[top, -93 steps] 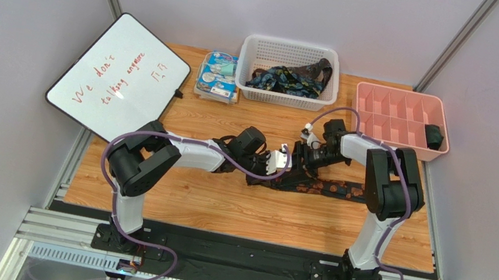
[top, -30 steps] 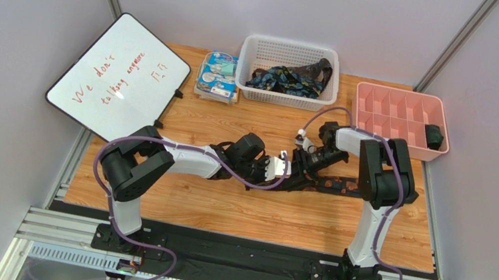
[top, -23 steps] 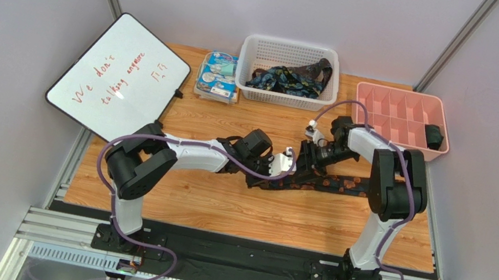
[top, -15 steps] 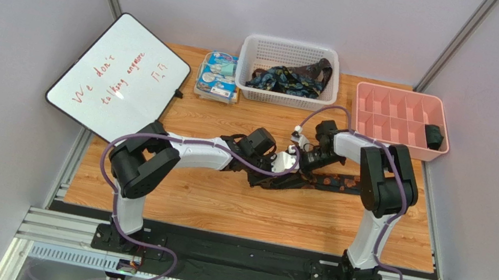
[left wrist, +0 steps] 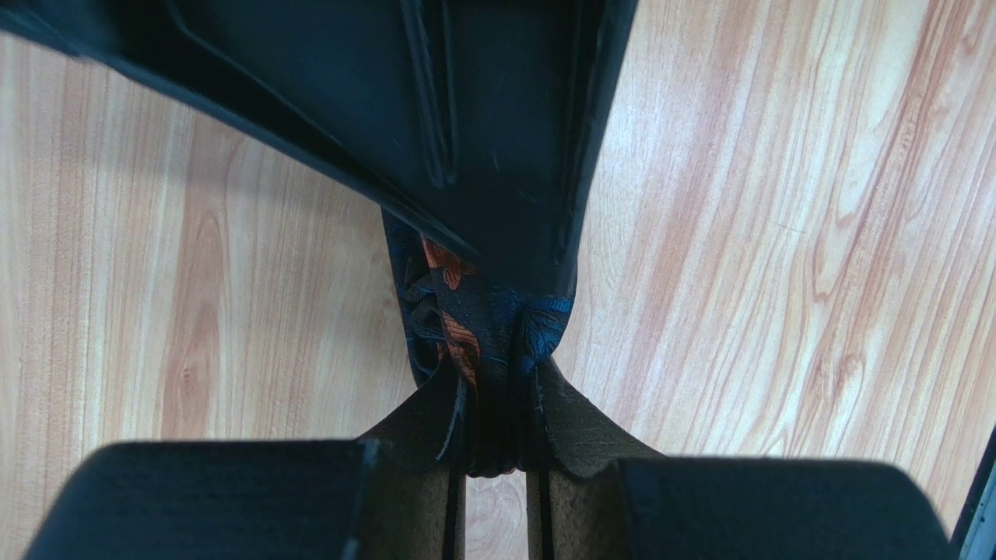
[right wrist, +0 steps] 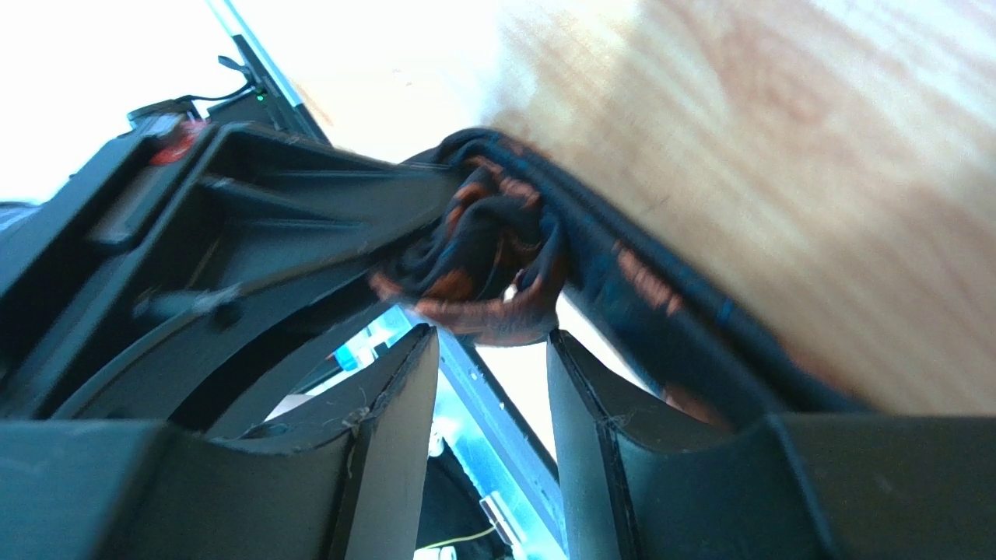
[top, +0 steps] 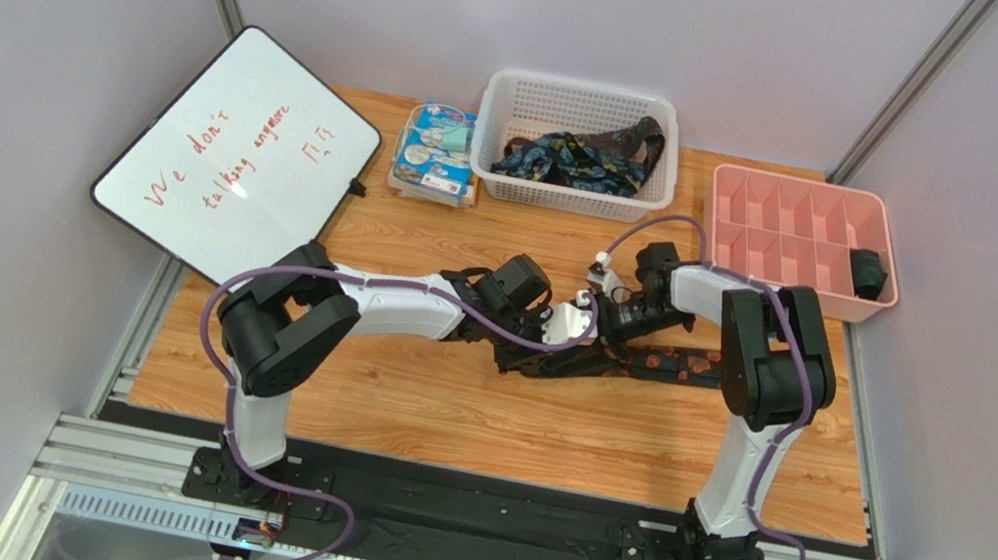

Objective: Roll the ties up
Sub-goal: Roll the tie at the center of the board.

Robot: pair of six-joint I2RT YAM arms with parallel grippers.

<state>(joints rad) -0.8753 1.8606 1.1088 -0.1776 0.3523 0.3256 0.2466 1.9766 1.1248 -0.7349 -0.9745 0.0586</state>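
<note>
One tie [top: 659, 362], dark with orange blotches, lies across the middle of the table, its left end wound into a small roll [right wrist: 497, 271]. My left gripper [top: 564, 328] is shut on that rolled end [left wrist: 491, 338], which is pinched between its pads. Facing it from the right, my right gripper [top: 607, 312] stands open, and the roll sits just past its fingertips [right wrist: 403, 385]. In the left wrist view the right gripper's black body [left wrist: 503, 105] fills the top. More ties [top: 584, 158] are heaped in the white basket [top: 493, 127].
A pink divided tray [top: 771, 242] at the back right holds one dark roll [top: 868, 272]. A blue-white packet [top: 435, 151] lies left of the basket. A whiteboard [top: 237, 153] leans at the far left. Bare wood lies in front of the tie.
My right gripper's jaws have narrowed slightly. The right arm swung right, then back left toward the left gripper. The left gripper kept its pinch and stayed low.
</note>
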